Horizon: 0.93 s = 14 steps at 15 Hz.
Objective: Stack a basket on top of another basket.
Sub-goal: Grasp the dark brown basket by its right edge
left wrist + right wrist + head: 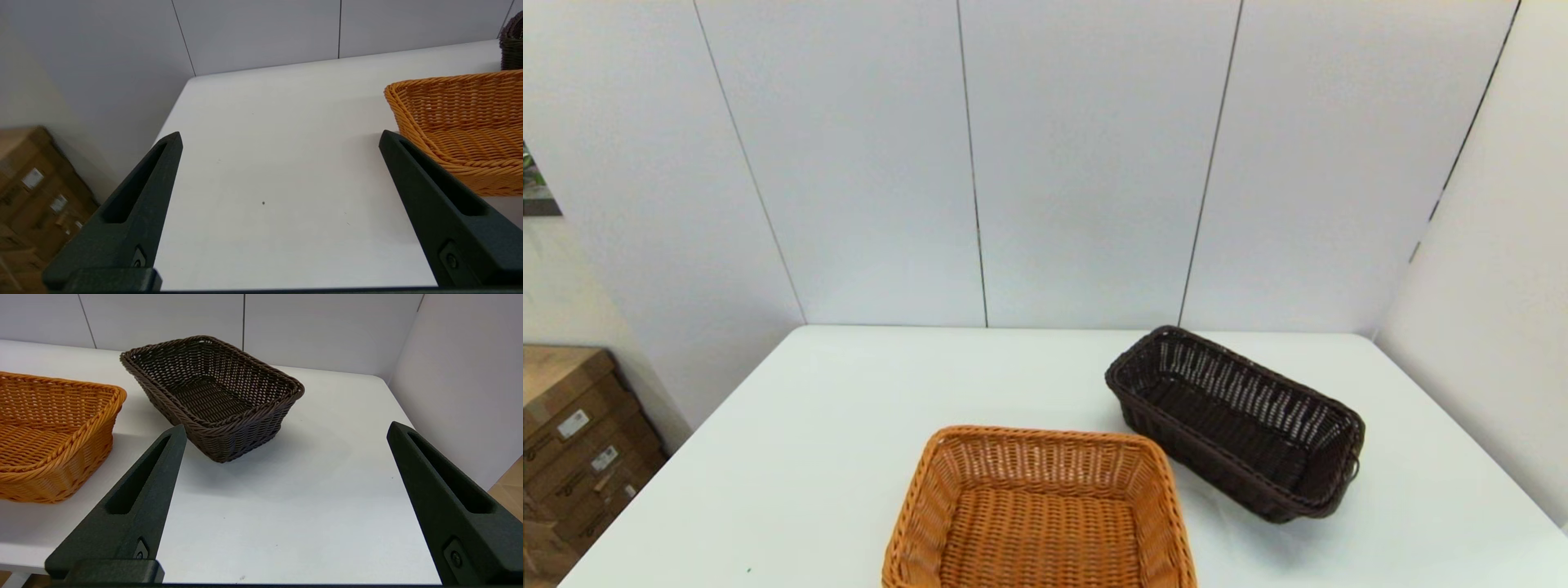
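The dark brown basket (1235, 420) stands empty on the right half of the white table, turned at an angle; it also shows in the right wrist view (212, 394). The orange-tan basket (1037, 510) sits empty at the table's near edge in the middle, partly cut off by the frame, apart from the dark one. Neither arm shows in the head view. My right gripper (286, 430) is open, held back near the table's front right, short of the dark basket. My left gripper (280, 136) is open over bare table, with the orange-tan basket (461, 122) beside it.
The white table (849, 425) ends at white wall panels behind and on the right. Stacked cardboard boxes (580, 441) stand on the floor off the table's left edge.
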{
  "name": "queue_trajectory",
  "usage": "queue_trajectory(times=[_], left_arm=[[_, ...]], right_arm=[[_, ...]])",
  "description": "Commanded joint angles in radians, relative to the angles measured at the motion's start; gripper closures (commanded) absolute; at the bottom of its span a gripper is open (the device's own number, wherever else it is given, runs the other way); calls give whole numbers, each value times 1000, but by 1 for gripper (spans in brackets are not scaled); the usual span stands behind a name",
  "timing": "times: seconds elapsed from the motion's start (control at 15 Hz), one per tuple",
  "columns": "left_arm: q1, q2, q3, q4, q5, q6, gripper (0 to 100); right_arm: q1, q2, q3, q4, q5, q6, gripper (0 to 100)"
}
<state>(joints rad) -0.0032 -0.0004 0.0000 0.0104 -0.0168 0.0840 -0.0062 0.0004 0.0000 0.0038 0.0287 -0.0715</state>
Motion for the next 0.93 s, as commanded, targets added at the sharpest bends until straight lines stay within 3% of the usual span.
queue_trajectory(times=[0.07, 0.93], left_arm=[[0, -1, 0, -6, 18, -95, 0], [0, -1, 0, -7, 18, -96, 0]], right_arm=[[0, 0, 0, -1, 0, 1, 0], [0, 0, -2, -2, -10, 35, 0]])
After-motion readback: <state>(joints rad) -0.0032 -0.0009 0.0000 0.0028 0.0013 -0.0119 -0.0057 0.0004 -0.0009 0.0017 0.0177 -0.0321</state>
